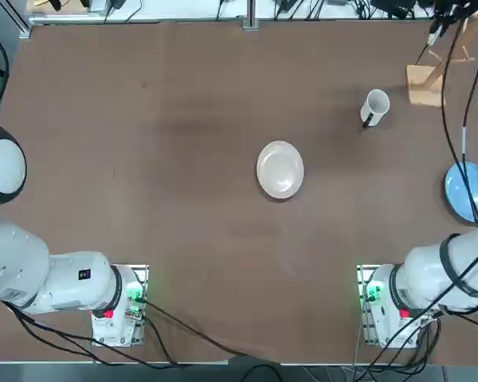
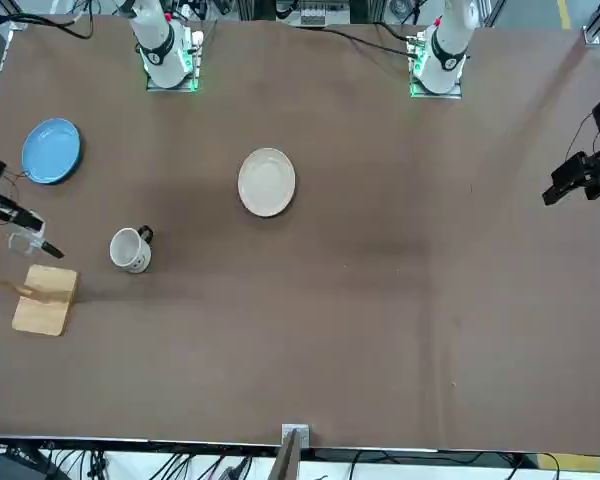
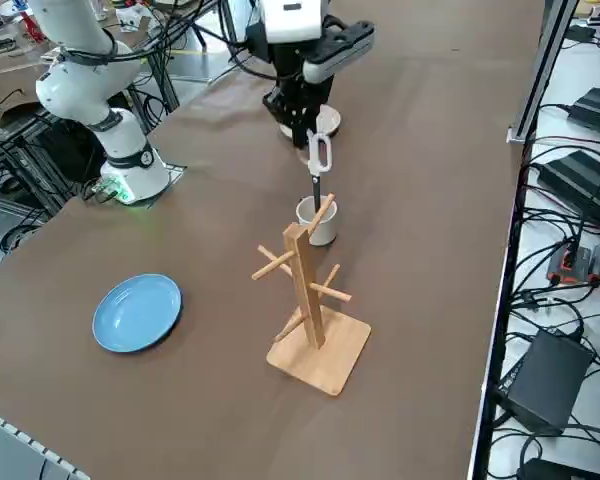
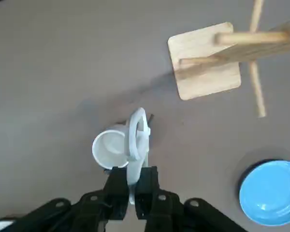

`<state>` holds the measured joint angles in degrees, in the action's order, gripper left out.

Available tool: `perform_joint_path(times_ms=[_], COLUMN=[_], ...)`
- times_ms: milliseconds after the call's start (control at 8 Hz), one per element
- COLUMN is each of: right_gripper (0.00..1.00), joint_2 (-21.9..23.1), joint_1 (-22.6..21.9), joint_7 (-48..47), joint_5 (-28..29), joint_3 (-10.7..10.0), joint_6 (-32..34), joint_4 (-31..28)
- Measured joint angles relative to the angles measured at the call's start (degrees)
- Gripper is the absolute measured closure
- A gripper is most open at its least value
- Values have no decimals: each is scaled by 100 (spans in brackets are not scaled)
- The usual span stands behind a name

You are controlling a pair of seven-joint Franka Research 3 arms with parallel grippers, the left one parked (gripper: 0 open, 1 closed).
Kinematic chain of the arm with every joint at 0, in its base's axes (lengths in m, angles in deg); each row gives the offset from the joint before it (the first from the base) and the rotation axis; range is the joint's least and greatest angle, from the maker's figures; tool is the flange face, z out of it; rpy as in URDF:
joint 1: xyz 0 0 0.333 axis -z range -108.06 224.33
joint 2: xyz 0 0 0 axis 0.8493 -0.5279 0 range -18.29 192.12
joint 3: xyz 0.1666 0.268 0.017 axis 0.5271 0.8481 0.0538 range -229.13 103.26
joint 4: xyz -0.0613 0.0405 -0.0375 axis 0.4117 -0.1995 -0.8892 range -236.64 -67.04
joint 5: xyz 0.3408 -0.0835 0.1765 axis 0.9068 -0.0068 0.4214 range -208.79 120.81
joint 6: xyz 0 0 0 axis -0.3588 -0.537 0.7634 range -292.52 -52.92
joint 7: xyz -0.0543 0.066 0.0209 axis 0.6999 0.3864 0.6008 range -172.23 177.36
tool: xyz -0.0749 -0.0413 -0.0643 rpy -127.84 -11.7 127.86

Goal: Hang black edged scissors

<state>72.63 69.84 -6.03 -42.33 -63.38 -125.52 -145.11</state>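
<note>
Here the right gripper, raised above the brown table, has its jaws clamped on the black edged scissors, which hang blades-down from the fingers. Just beneath stands a white ceramic mug; the wooden pegged rack is near, a blue plate farther off. Pale loops, thin dark blades.

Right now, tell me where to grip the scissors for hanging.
At the handle end, from above, as the right pincer grips them: the scissors hang blades down, with a pale loop free below the grip. That open loop can likely slip over a rack peg.
</note>
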Motion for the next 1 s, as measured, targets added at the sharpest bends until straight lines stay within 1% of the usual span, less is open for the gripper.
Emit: perform_joint_path(times_ms=[250, 625, 750, 1000], right_gripper=[89, 89, 89, 89], joint_2=[-190, -545, -646, -796], joint_1=[395, 934, 1049, 1081], joint_7=[284, 963, 1132, 1228], joint_5=[355, 1133, 1291, 1365], joint_3=[1, 4, 4, 49], joint_6=[-11, -13, -17, -52], joint_4=[333, 750, 828, 981])
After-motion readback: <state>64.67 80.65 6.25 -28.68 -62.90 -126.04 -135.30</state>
